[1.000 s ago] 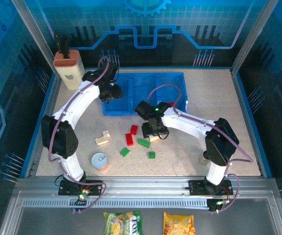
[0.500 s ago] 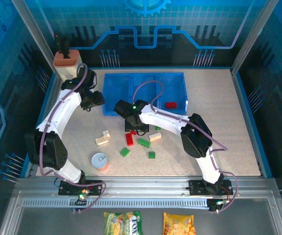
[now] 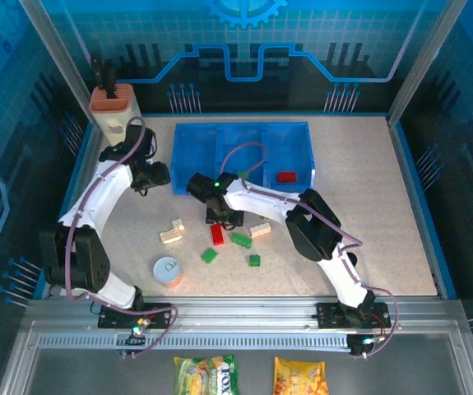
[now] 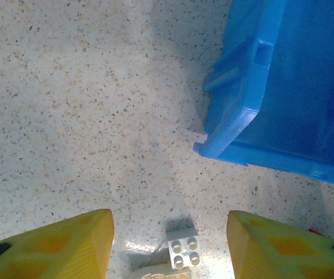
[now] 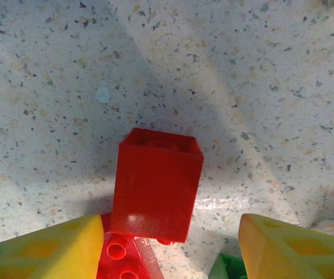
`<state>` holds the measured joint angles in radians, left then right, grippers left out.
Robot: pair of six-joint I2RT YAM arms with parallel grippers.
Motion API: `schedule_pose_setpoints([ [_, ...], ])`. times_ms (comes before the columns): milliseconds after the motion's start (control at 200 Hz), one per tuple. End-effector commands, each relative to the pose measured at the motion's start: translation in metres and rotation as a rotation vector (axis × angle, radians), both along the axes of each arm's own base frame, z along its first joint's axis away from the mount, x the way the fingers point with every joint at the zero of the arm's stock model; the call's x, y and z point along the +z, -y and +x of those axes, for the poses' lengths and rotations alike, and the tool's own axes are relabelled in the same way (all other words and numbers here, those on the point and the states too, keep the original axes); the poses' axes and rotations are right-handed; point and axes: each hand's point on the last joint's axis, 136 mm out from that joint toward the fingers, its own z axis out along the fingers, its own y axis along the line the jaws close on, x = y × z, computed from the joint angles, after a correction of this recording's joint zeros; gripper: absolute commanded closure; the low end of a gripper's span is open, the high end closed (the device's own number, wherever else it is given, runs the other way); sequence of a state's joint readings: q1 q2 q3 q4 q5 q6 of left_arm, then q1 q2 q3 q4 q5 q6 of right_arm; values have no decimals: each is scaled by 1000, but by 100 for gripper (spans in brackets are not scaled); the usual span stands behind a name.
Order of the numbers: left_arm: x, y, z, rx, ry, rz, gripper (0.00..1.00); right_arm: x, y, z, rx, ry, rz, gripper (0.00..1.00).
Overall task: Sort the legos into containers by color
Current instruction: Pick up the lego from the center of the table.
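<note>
You are working on a speckled beige table [image 3: 384, 206] inside a blue-walled enclosure with aluminium posts. The blue tray [image 3: 244, 126] has three compartments side by side. Its right-hand one holds a single red lego [image 3: 286, 176], the middle one a green one.

The other legos lie loose on the table on the near side of the tray: a cream piece [image 3: 170, 231], a red pair [image 3: 218, 234], a second cream brick [image 3: 259, 230] and four green bricks [image 3: 241, 239], [image 3: 209, 255], [image 3: 255, 260]. A round can [image 3: 167, 271] stands nearer you than these. A beige holder with an orange top [image 3: 114, 105] stands beyond the tray's left end.

Your left gripper [image 3: 160, 174] hovers just off the tray's near left corner [image 4: 254, 116] with its jaws apart. In the wrist view a white lego [image 4: 183, 248] lies between them, untouched.

Your right gripper [image 3: 222, 216] hangs just in front of the tray's near wall, jaws spread. They straddle an upright red brick [image 5: 157, 183], which rests just beyond a flat red one [image 5: 120, 258], without gripping it.
</note>
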<state>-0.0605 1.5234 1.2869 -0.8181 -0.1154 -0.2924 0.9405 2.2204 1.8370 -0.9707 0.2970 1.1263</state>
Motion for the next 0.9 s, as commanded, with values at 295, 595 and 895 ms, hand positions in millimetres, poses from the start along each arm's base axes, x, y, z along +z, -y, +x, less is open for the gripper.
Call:
schedule_pose_setpoints([
  [295,0,-3,5,-19,39,2,46,-12,4,14,-26,-1,-20,45],
  [595,-5,-2,4,-18,23,-4,46,-16,1,16,-13,-5,-27,55],
  [895,-8,-3,4,-18,15,5,46,-2,0,19,5,20,-23,64],
])
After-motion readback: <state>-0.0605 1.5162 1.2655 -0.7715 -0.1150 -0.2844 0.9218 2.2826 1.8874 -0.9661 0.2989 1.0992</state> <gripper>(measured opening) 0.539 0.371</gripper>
